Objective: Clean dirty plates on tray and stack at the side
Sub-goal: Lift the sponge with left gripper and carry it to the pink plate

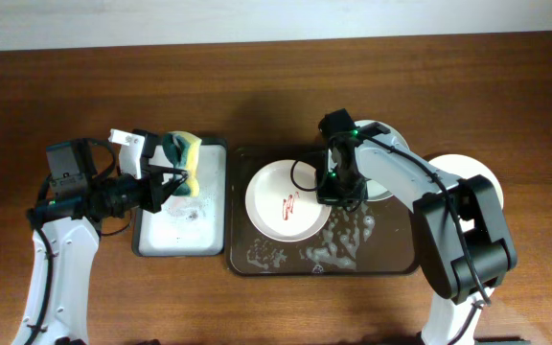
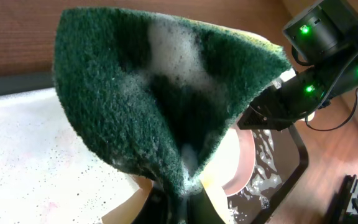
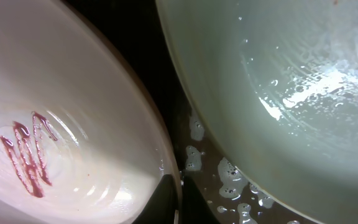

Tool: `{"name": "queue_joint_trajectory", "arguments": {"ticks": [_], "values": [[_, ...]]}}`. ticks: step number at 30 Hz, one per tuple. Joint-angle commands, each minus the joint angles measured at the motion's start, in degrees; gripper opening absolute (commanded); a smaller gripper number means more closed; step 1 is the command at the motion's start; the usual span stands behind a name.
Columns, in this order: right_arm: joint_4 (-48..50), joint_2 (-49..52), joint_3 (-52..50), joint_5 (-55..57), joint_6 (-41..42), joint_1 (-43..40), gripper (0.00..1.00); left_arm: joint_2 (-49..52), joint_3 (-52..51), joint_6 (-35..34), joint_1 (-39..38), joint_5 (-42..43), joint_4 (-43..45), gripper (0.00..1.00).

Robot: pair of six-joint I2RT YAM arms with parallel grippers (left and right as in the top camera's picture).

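A white plate [image 1: 281,201] with a red smear lies on the left of the dark brown tray [image 1: 396,244]. My right gripper [image 1: 338,190] is shut on its right rim. The right wrist view shows the fingers [image 3: 179,202] pinching that rim, with the smeared plate [image 3: 48,149] on the left. A pale grey-green plate [image 1: 379,190] sits at the tray's back right, wet in the right wrist view [image 3: 291,93]. Another white plate [image 1: 470,169] rests on the table to the right of the tray. My left gripper [image 1: 175,171] is shut on a soapy green-and-yellow sponge [image 2: 154,93].
The smaller white-lined sponge tray [image 1: 166,235] stands left of the dark tray, below the held sponge, and its wet floor shows in the left wrist view [image 2: 23,162]. Soap foam [image 1: 338,252] is spread along the dark tray's front. The right arm [image 2: 319,56] reaches over the tray.
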Motion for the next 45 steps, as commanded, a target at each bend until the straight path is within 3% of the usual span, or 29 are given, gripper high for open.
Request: {"name": "queue_joint_trajectory", "arguments": {"ticks": [1, 14, 18, 20, 24, 31, 37, 41, 43, 45], "values": [[-0.52, -1.03, -0.33, 0.98, -0.59, 0.35, 0.05, -0.98, -0.17, 1.11, 0.37, 1.99, 0.31, 0.0], [-0.52, -1.03, -0.33, 0.98, -0.59, 0.35, 0.05, -0.98, -0.17, 1.09, 0.37, 1.7, 0.33, 0.0], [-0.52, -1.03, -0.33, 0.96, -0.59, 0.35, 0.05, -0.98, -0.17, 0.59, 0.35, -1.7, -0.04, 0.0], [-0.52, -1.03, -0.33, 0.92, -0.59, 0.35, 0.05, -0.98, -0.17, -3.58, 0.33, -7.34, -0.15, 0.0], [-0.59, -1.03, -0.33, 0.31, -0.61, 0.35, 0.05, -0.85, -0.17, -17.81, -2.64, -29.77, -1.79, 0.0], [-1.22, -1.03, -0.33, 0.31, -0.61, 0.37, 0.05, 0.87, -0.22, -21.94, -11.43, -39.91, -2.51, 0.0], [-1.66, -1.03, -0.33, 0.33, -0.59, 0.35, 0.04, 3.43, -0.22, -28.68, -15.82, -38.64, -2.51, 0.0], [-1.64, -1.03, -0.33, 0.31, -0.59, 0.37, 0.04, 5.03, -0.22, -29.42, -19.96, -26.71, 0.72, 0.0], [-1.64, -1.03, -0.33, 0.31, -0.59, 0.37, 0.04, 5.88, -0.22, -30.38, -22.32, -24.0, 3.02, 0.0], [-1.79, -1.03, -0.33, 0.33, -0.61, 0.37, 0.04, 7.37, -0.22, -35.78, -25.29, -24.0, 5.22, 0.0]]}}
